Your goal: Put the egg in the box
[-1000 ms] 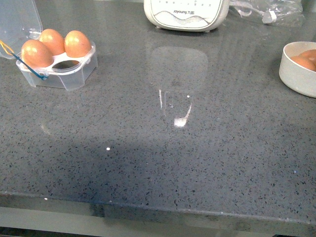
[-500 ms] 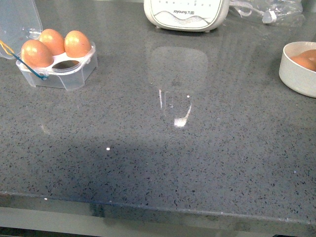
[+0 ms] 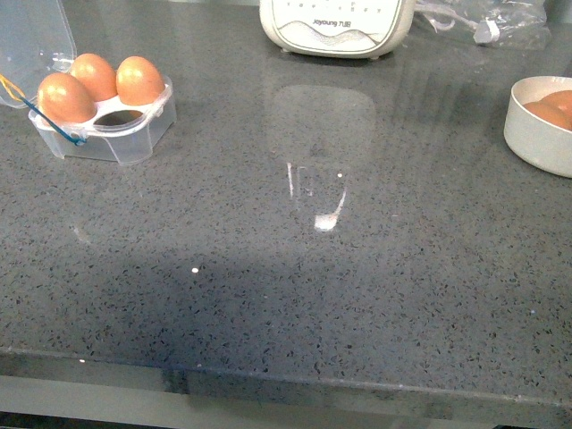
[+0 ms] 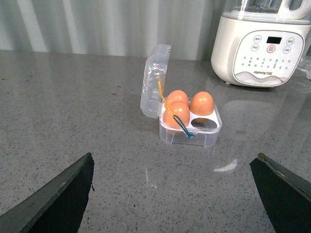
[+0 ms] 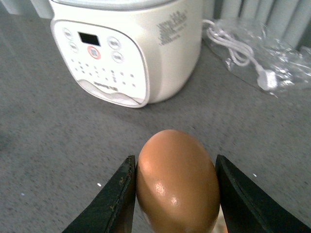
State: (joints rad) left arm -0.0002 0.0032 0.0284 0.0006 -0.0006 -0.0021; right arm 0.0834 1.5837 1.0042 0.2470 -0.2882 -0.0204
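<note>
Right gripper (image 5: pixel 172 204) up close: jaws pinched snug on a brown egg (image 5: pixel 176 182), one finger on each side, held above the counter (image 3: pixel 313 295). Left gripper (image 4: pixel 174 160) is spread wide with nothing in it, facing the box (image 4: pixel 192 138). The box sits far left on the counter, lid (image 4: pixel 154 80) up, three eggs (image 3: pixel 94 82) seated, near-right cell (image 3: pixel 121 115) vacant. Far right, the bowl (image 3: pixel 529 134) has at least one more egg. The appliance (image 3: pixel 338 22) stands at the back. My read: three in, a fourth in hand. What's left is the carry across and the set-down into that last cell.
</note>
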